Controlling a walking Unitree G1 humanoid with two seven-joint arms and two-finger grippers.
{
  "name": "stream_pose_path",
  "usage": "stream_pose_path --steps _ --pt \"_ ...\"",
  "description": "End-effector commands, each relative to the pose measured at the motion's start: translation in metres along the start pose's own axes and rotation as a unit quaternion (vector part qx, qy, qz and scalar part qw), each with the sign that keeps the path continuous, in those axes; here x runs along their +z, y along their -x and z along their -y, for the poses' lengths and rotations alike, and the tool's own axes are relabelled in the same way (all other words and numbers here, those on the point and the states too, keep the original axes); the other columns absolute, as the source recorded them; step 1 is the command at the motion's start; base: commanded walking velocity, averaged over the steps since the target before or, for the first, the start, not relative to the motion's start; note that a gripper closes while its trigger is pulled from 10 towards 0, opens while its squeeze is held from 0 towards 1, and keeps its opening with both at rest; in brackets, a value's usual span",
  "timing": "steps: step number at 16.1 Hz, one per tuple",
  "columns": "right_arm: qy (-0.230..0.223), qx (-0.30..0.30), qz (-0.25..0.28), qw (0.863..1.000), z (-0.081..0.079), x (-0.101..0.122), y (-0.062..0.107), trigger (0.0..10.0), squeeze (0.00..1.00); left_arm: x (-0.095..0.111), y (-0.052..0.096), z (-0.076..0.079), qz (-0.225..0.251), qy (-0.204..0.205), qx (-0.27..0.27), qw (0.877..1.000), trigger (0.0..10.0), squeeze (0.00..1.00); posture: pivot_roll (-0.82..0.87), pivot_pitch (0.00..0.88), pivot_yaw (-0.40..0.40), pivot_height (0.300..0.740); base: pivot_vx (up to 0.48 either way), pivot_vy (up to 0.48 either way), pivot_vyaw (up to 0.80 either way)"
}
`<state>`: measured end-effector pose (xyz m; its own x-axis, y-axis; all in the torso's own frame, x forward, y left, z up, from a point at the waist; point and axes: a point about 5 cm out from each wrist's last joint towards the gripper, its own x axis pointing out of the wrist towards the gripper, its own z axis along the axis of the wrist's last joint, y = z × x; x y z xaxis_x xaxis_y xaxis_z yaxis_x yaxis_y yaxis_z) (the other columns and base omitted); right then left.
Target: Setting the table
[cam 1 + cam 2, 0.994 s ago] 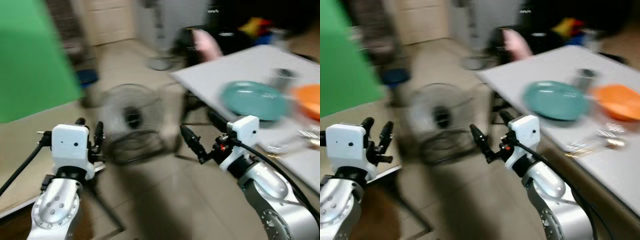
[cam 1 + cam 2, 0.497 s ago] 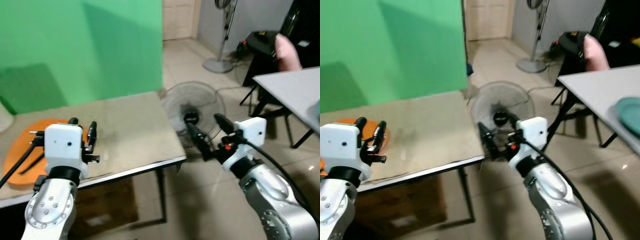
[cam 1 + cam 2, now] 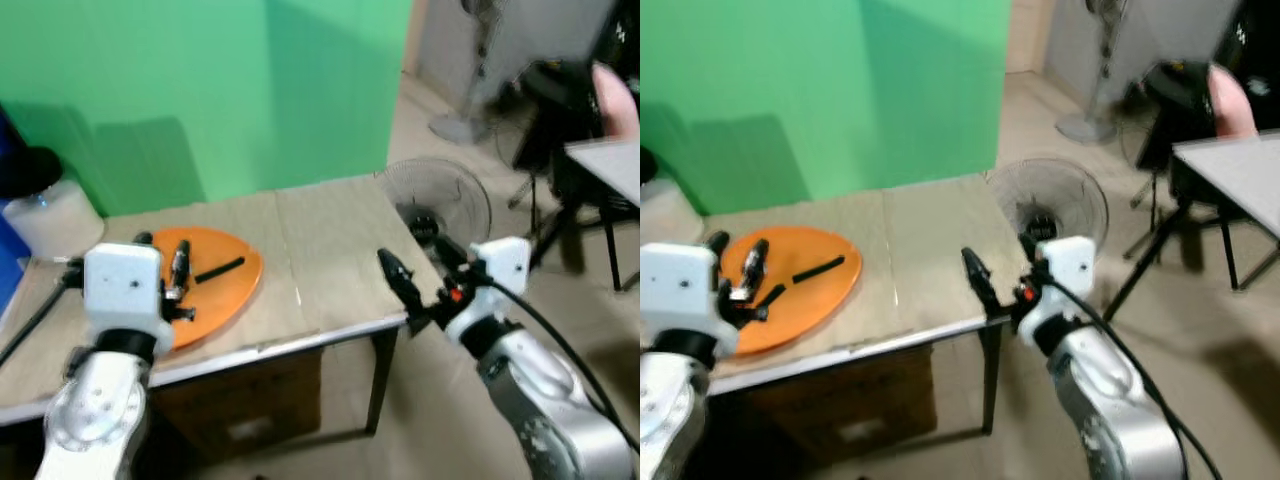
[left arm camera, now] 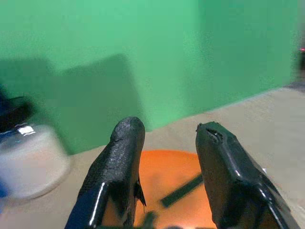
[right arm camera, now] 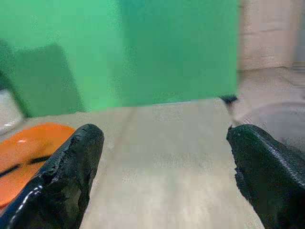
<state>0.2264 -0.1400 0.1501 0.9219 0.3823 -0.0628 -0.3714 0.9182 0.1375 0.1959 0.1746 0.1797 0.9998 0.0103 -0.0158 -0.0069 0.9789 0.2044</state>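
Both silver arms reach forward. The left gripper [image 3: 158,272] is raised at the near left with its fingers a little apart. The right gripper [image 3: 420,270] points far-left, its black fingers [image 5: 74,167] spread wide.

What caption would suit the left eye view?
Open left end effector hovers over orange plate on beige table; right end effector open.

Head views look down, wrist views share orange plate [image 3: 210,280]
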Motion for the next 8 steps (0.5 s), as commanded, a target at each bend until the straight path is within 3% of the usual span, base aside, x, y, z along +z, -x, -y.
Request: stream_pose_path --steps 1,8 --pt "-0.004 0.000 -0.001 1.000 -0.0008 0.0010 -0.0009 10.0 0.00 0.0012 0.0006 -0.0034 0.000 -0.007 0.003 1.000 10.0 0.00 -0.04 0.000 0.066 0.740 0.000 0.330 -0.80" --pt "-0.007 0.009 -0.006 1.000 -0.0020 -0.0001 -0.0024 10.0 0.00 0.0008 0.0021 -0.0027 -0.003 -0.007 -0.003 1.000 10.0 0.00 -0.02 0.000 0.057 0.740 0.000 0.326 -0.75"
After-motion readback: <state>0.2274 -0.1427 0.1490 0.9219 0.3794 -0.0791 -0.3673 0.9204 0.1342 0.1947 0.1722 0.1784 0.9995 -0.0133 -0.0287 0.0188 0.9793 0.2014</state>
